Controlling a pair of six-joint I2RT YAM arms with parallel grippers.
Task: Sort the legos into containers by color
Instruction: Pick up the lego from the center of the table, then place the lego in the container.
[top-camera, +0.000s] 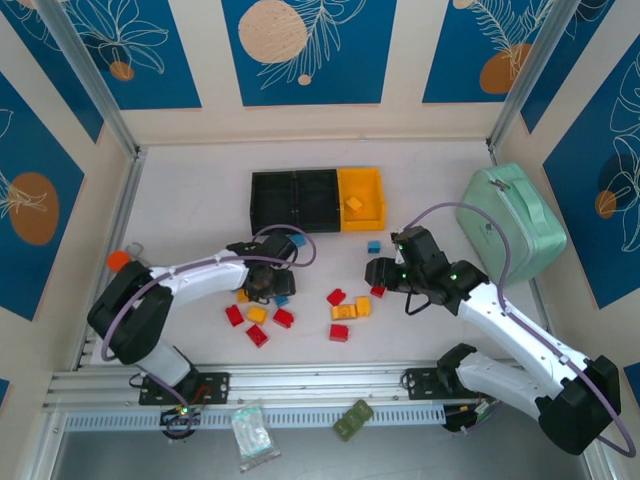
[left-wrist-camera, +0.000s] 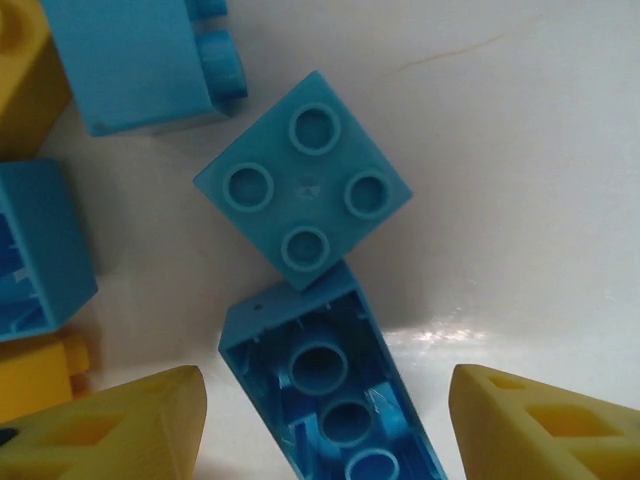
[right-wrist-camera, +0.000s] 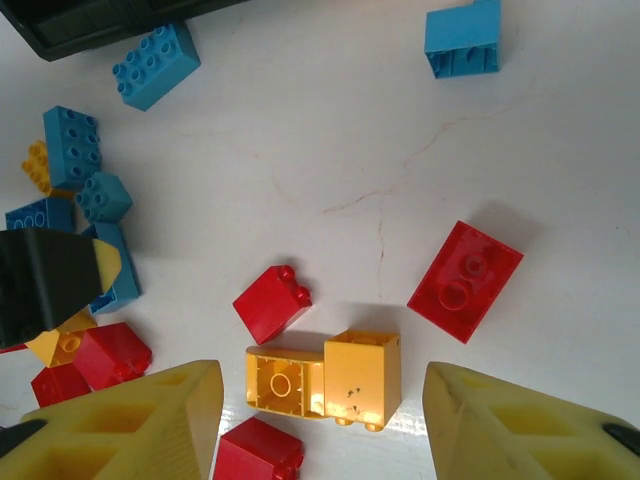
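My left gripper (left-wrist-camera: 325, 420) is open and low over the table, and a long blue lego (left-wrist-camera: 330, 400) lies upside down between its yellow fingertips. A square blue lego (left-wrist-camera: 305, 185) touches its far end. My right gripper (right-wrist-camera: 320, 430) is open above two yellow-orange legos (right-wrist-camera: 325, 378) lying side by side, with red legos (right-wrist-camera: 272, 302) around them. From above, the left gripper (top-camera: 262, 285) sits among blue, red and yellow bricks, while the right gripper (top-camera: 378, 272) hovers near the middle. The black bins (top-camera: 295, 200) and the yellow-orange bin (top-camera: 372, 190) stand behind; one yellow brick (top-camera: 354, 204) lies in the latter.
A mint-green case (top-camera: 512, 222) stands at the right. A dark green flat piece (top-camera: 353, 419) and a clear plastic bag (top-camera: 252, 432) lie near the front rail. A lone blue brick (top-camera: 373, 246) sits before the bins. An orange object (top-camera: 118, 259) is at the left wall.
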